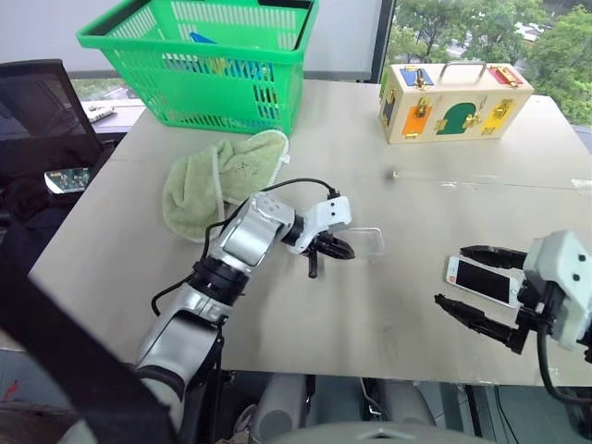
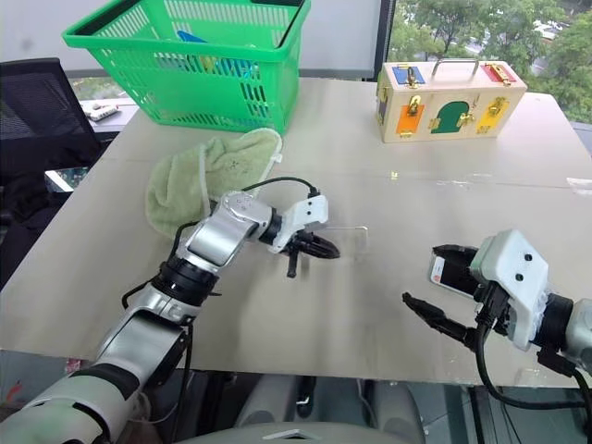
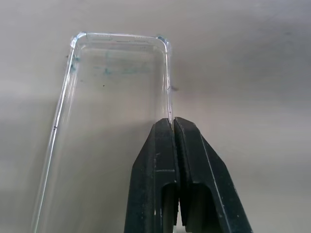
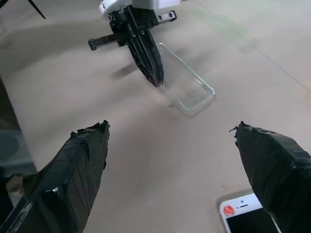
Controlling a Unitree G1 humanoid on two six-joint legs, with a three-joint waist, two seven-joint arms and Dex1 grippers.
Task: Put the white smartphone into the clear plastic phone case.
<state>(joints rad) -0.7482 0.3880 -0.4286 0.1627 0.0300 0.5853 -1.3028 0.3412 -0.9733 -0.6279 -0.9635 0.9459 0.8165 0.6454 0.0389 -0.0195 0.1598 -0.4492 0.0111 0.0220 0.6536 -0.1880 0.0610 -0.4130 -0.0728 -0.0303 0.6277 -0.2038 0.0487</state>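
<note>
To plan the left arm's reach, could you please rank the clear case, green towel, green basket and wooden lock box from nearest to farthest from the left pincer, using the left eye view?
1. Clear case, at the left pincer.
2. Green towel, behind it.
3. Green basket and wooden lock box, at the far edge: too close to call.

Counted across the table: one white smartphone (image 1: 483, 280) at lower right, one clear plastic phone case (image 1: 366, 241) at centre, one green basket (image 1: 208, 57) at upper left, one green cloth (image 1: 220, 179) below it, one wooden latch box (image 1: 453, 100) at upper right, and two grippers.
</note>
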